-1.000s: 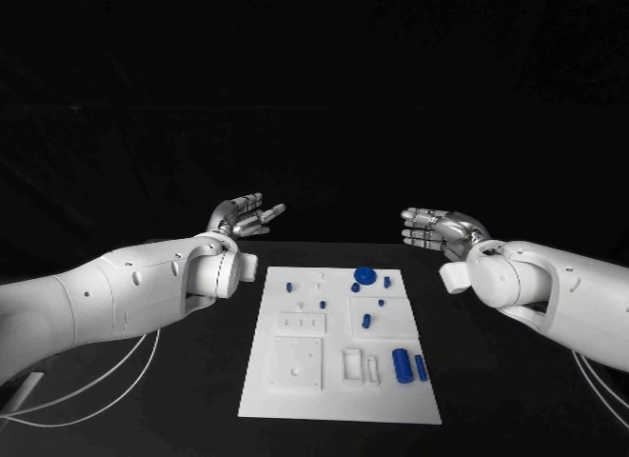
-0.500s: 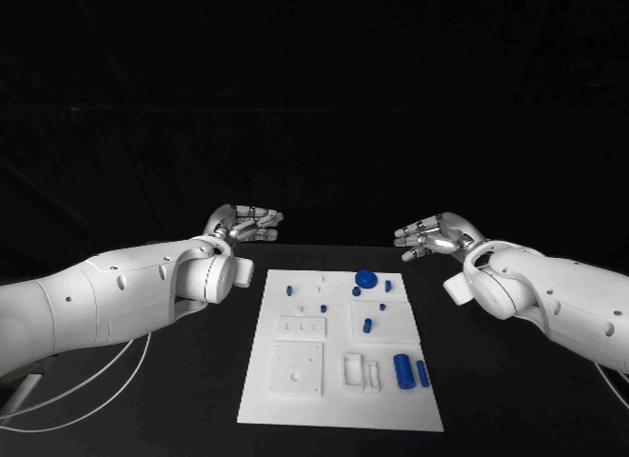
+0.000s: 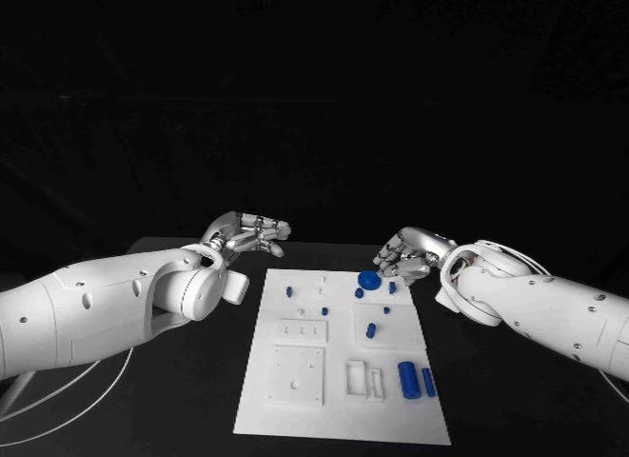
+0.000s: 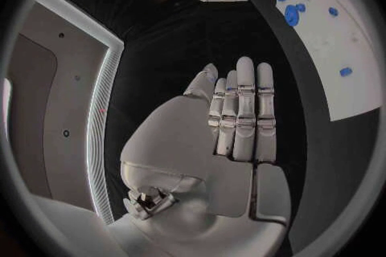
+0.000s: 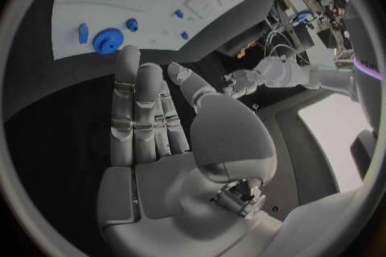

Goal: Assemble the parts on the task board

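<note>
The white task board (image 3: 298,367) lies in the middle of the black table. A blue gear (image 3: 369,279) sits near its far right corner, with small blue pegs (image 3: 370,330) below it and two blue cylinders (image 3: 407,379) near the front right. My right hand (image 3: 407,257) hovers just right of the gear, fingers curled and holding nothing; its fingertips (image 5: 127,58) end close to the gear (image 5: 107,40). My left hand (image 3: 248,233) floats beyond the board's far left corner, empty, with fingers (image 4: 244,109) held flat together. The board (image 4: 321,58) lies off to its side.
White recessed blocks (image 3: 298,367) and slots (image 3: 358,373) take up the board's near half. Black table surrounds the board on all sides. Both forearms flank the board, the left one (image 3: 108,305) bulky along its left edge.
My right hand has dropped and moved in toward the board's far right corner, ending beside the blue gear. My left hand has risen slightly. The parts have not moved.
</note>
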